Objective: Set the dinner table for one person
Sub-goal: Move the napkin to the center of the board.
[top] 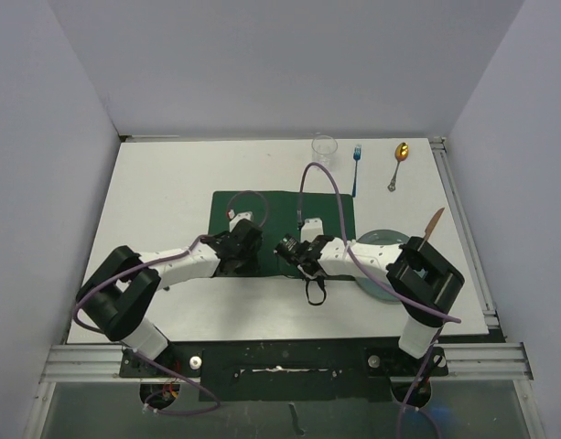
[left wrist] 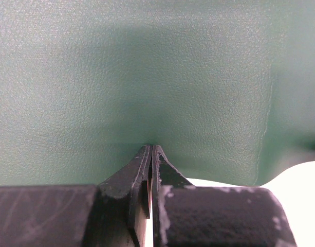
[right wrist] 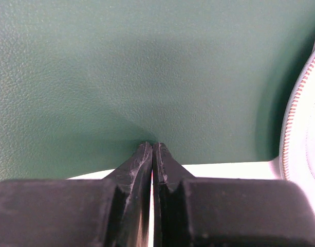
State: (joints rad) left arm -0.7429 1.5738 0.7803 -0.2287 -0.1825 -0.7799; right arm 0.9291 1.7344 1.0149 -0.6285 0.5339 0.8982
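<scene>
Green mat lies at the centre of the white desk, long side toward the arms. Left end effector and right end effector are both pressed together, tips down on the mat just inside its 6 o'clock edge, with nothing seen between the fingers. Cannot tell whether either nips the mat itself. Judgement: this paired, low posture suits squaring or flattening the mat before anything is loaded onto it. Plate sits at 4 o'clock of the mat, partly under the right arm, with its rim just beside the mat's corner. Glass, fork and spoon wait at 1 o'clock by the far edge, none yet on the setting. Task reads as barely begun.
</scene>
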